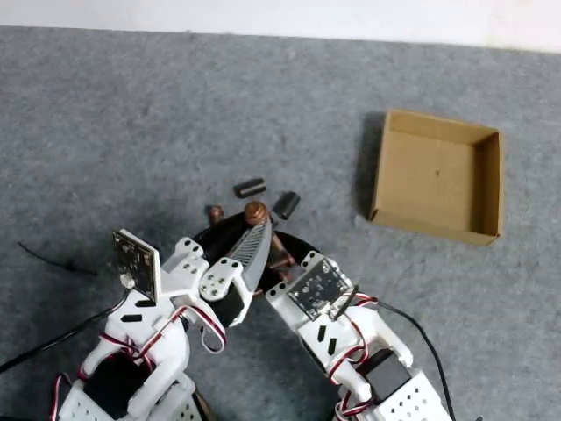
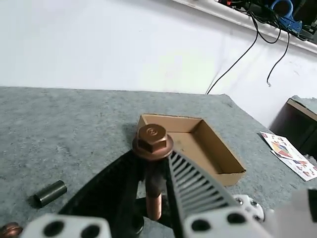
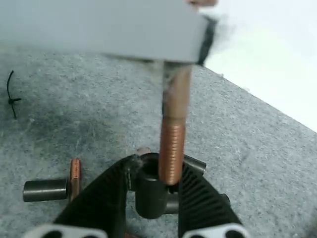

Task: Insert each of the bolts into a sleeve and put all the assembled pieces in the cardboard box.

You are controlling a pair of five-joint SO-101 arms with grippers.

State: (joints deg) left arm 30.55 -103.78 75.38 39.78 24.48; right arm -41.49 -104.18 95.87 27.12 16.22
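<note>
My left gripper (image 2: 156, 171) is shut on a copper bolt (image 2: 152, 140), held upright with the hex head up; from above it is the left gripper (image 1: 254, 224) near the table's middle. My right gripper (image 3: 151, 173) is shut on a dark sleeve (image 3: 149, 193), standing upright just below. The bolt's threaded end (image 3: 171, 156) hangs at the sleeve's mouth, slightly to one side; whether it has entered I cannot tell. The cardboard box (image 1: 436, 174) stands empty at the right. From above, the right gripper (image 1: 280, 260) sits just under the left one.
Two loose sleeves (image 1: 250, 187) (image 1: 286, 205) and another bolt (image 1: 215, 213) lie just beyond the grippers. A lying sleeve (image 3: 44, 190) and a bolt (image 3: 74, 174) sit beside my right gripper. A thin black tie (image 1: 53, 261) lies at the far left.
</note>
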